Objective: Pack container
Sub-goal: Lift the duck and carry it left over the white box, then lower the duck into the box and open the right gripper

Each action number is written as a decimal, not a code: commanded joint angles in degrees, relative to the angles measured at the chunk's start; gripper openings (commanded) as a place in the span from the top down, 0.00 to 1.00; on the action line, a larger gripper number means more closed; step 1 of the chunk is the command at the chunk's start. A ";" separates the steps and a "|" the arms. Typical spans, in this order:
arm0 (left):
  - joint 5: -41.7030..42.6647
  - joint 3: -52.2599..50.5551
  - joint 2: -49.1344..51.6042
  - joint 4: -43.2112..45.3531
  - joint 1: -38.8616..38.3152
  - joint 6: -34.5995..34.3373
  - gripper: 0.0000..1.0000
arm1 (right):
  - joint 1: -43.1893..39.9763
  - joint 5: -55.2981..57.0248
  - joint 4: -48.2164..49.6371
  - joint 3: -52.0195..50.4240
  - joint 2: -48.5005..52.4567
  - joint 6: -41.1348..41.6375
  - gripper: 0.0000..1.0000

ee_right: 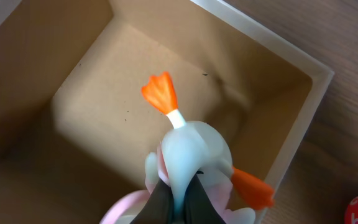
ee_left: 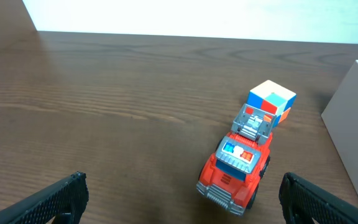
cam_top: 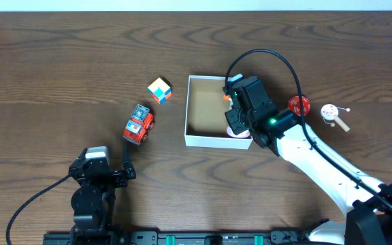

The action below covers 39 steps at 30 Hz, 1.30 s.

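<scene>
Soft, even light from above leaves faint, short shadows on the dark brown wood-grain tabletop (cam_top: 60,68). The overhead view is sharp. Close to the lens, the white plastic toy with orange feet (ee_right: 188,149) blurs. The shallow white-walled box with a tan cardboard floor (ee_right: 104,93) is shaded inside along its front.

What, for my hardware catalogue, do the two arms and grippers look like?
The right arm has a white link, a black wrist housing with a lit green light and a looping black cable. The left arm is black with a pale-topped block; its fingers are black too.
</scene>
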 commanded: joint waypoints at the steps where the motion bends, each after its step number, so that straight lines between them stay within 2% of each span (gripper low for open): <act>1: 0.35 -1.03 -0.31 -1.20 0.31 0.81 0.02 | 0.46 -0.02 0.20 1.11 0.92 -0.63 0.91; 4: 0.35 -1.03 -0.31 -1.20 0.31 0.81 0.02 | 0.46 -0.02 0.09 1.11 1.44 -0.63 0.80; 7: 0.35 -1.03 -0.31 -1.20 0.33 0.81 0.02 | 0.46 -0.04 -0.24 1.11 1.95 -0.61 0.76; 21: 0.35 -1.03 -0.31 -1.20 0.33 0.81 0.02 | 0.46 -0.02 -0.46 1.11 2.99 -0.63 0.78; 24: 0.35 -1.03 -0.31 -1.20 0.31 0.81 0.02 | 0.46 0.04 -0.11 1.11 2.99 -0.68 0.66; 27: 0.35 -1.03 -0.31 -1.20 0.33 0.81 0.02 | 0.37 0.22 1.09 1.11 2.99 -0.68 0.48; 31: 0.35 -1.01 -0.31 -1.20 0.31 0.81 0.02 | 0.00 0.20 1.49 1.11 3.23 -0.68 0.36; 33: 0.35 -1.03 -0.31 -1.20 0.31 0.81 0.02 | -0.09 0.20 1.49 1.11 3.58 -0.70 0.31; 39: 0.35 -1.03 -0.31 -1.20 0.33 0.81 0.02 | -0.09 0.20 3.06 1.11 6.58 -1.03 0.34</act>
